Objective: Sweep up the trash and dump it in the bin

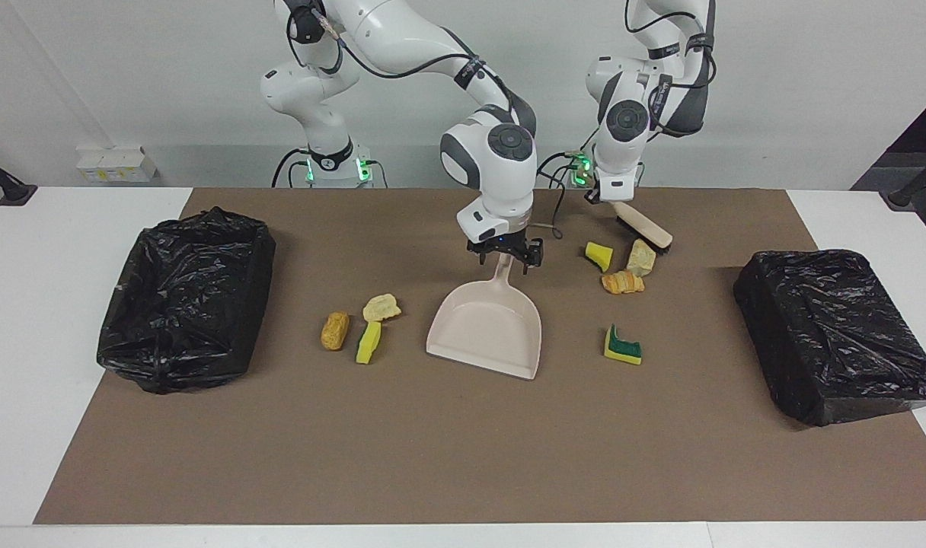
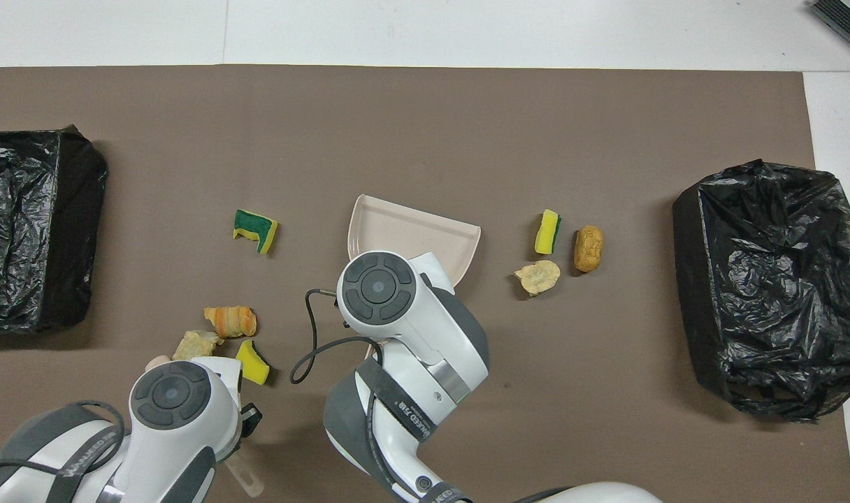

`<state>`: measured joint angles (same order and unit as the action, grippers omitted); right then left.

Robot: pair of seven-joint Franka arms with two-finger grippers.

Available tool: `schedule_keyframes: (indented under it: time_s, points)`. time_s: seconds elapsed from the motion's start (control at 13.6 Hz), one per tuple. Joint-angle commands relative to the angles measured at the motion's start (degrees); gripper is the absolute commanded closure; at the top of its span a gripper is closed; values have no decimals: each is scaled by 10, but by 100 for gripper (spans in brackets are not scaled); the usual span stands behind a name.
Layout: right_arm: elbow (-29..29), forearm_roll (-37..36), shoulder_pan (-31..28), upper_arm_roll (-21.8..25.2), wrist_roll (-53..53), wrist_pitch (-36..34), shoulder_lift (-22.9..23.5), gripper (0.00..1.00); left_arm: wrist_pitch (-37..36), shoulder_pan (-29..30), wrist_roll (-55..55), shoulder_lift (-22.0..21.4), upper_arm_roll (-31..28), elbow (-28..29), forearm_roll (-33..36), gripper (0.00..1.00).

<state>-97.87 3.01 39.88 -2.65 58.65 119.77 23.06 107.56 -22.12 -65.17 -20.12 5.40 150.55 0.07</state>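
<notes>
Yellow and tan trash lies in two clusters on the brown mat (image 1: 463, 457), either side of the beige dustpan (image 1: 487, 323). Toward the right arm's end: a tan lump (image 1: 335, 329), a yellow sponge strip (image 1: 368, 342) and a pale crust piece (image 1: 381, 307). Toward the left arm's end: a yellow wedge (image 1: 600, 255), a pale lump (image 1: 640, 258), a croissant-like piece (image 1: 622, 283) and a green-and-yellow sponge (image 1: 622, 345).

Right gripper (image 1: 505, 257) hangs spread wide around the dustpan's handle. Left gripper (image 1: 601, 194) is clenched on the hand brush (image 1: 643, 226), just beside the pale lump. Black-lined bins (image 1: 185, 297) (image 1: 840, 335) stand at both ends.
</notes>
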Motion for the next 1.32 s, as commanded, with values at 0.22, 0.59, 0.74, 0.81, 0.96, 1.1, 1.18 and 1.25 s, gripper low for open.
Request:
schedule_keyframes:
  time_s: [0.22, 0.59, 0.74, 0.81, 0.96, 1.1, 1.18, 1.25]
  points:
    - [-37, -4, 10, 2, 3, -4, -23, 100, 66, -43, -87, 105, 0, -82, -52, 100]
    - [-30, -26, -32, 4, -176, -65, -73, 100, 73, -32, -83, 186, -3, -201, -52, 100]
    - [-30, -26, -67, 4, -299, -91, -93, 100, 62, -22, -66, 197, -5, -221, -41, 100]
    - [-30, -26, -84, 3, -374, -103, -100, 100, 50, -21, -39, 196, -5, -221, -29, 100]
    - [-30, -26, -111, 3, -538, -127, -105, 100, 8, -13, 35, 191, -7, -220, -22, 100]
    - [-33, -28, -124, 4, -620, -132, -105, 100, 12, 7, 113, 193, -7, -220, -21, 100]
    - [-36, -30, -127, 5, -660, -131, -107, 100, 13, 18, 164, 194, -7, -220, -17, 100]
    - [-39, -37, -133, 5, -710, -132, -107, 100, 12, 23, 218, 193, -7, -218, -7, 100]
